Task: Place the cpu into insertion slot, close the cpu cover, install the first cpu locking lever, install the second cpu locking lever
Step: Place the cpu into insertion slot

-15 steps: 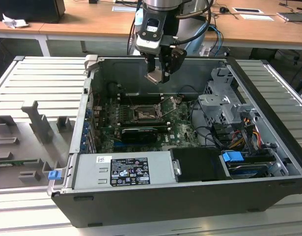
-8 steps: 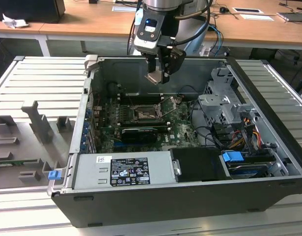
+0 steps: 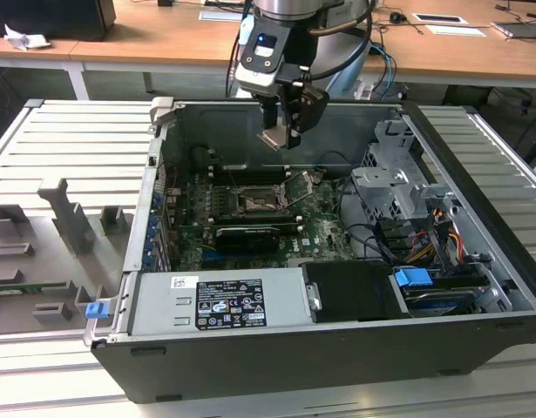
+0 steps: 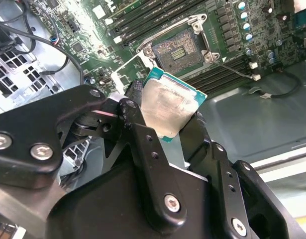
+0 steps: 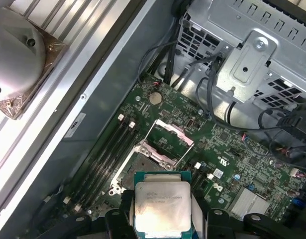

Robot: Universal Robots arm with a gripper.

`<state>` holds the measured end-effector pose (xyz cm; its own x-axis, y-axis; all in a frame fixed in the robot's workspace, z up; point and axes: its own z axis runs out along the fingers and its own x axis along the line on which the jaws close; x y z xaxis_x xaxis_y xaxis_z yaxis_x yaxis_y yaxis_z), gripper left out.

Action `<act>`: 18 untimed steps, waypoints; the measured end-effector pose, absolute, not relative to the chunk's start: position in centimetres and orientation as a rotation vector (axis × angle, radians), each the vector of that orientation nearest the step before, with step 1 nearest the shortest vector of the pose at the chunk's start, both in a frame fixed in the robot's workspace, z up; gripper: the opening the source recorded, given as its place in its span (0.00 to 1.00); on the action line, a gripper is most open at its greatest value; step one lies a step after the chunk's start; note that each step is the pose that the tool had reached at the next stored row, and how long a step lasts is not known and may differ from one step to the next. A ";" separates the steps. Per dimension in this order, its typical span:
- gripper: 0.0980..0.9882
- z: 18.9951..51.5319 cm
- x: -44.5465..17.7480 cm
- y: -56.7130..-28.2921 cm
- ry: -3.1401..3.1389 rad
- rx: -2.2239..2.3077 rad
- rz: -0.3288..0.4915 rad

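gripper (image 3: 281, 137) w/ cpu (image 5: 161, 209), above insertion slot (image 4: 176, 50)

Noted cpu (image 5: 160, 205) clamped in gripper (image 5: 162, 221), metal top facing camera. Seen near it on green board (image 5: 227, 167): slot (image 5: 137, 168) uncovered, cover (image 5: 173, 133) tilted up. Logged memory slots (image 5: 105, 159) beside slot, coin cell (image 5: 155, 98), silver cage (image 5: 252, 59), black cables (image 5: 212, 94).

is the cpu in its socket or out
Out: the gripper holds the cpu clear of the socket, which is bare, its cover open.
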<state>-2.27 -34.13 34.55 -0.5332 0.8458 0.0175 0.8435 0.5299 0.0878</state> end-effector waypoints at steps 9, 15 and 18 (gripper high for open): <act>0.50 34.5 -2.3 -34.1 2.686 1.567 0.132; 0.50 34.4 -2.3 -34.1 2.665 1.602 0.131; 0.50 34.4 -2.3 -34.1 2.650 1.624 0.130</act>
